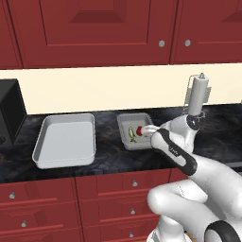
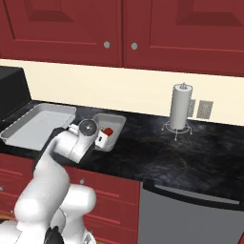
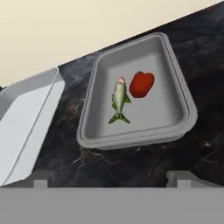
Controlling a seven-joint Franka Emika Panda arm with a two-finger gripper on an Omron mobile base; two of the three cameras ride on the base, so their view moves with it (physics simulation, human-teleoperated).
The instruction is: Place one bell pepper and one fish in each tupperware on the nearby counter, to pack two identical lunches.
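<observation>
One tupperware [image 3: 187, 114] sits on the black counter [image 3: 144, 164] and holds a red bell pepper [image 3: 141, 84] with a pale fish [image 3: 119, 99] lying beside it. To its left stands a second, larger grey tupperware [image 3: 24, 124], and nothing shows inside it. My gripper [image 3: 109, 179] hovers over the near rim of the filled tray, open, with nothing between its fingertips. From the left base view, the white hand [image 1: 150, 130] reaches over the tray [image 1: 124, 122] next to the pepper [image 1: 140, 131] and the fish [image 1: 131, 135]. The right base view has the pepper [image 2: 108, 131] just beyond the hand.
A paper towel holder [image 1: 197, 97] stands at the back right of the counter. A black toaster oven [image 1: 10, 111] is at the far left. Dark-red drawers [image 1: 47, 196] run below the worktop, and upper cabinets [image 1: 94, 28] hang above. A grey appliance front [image 2: 190, 214] sits at the lower right.
</observation>
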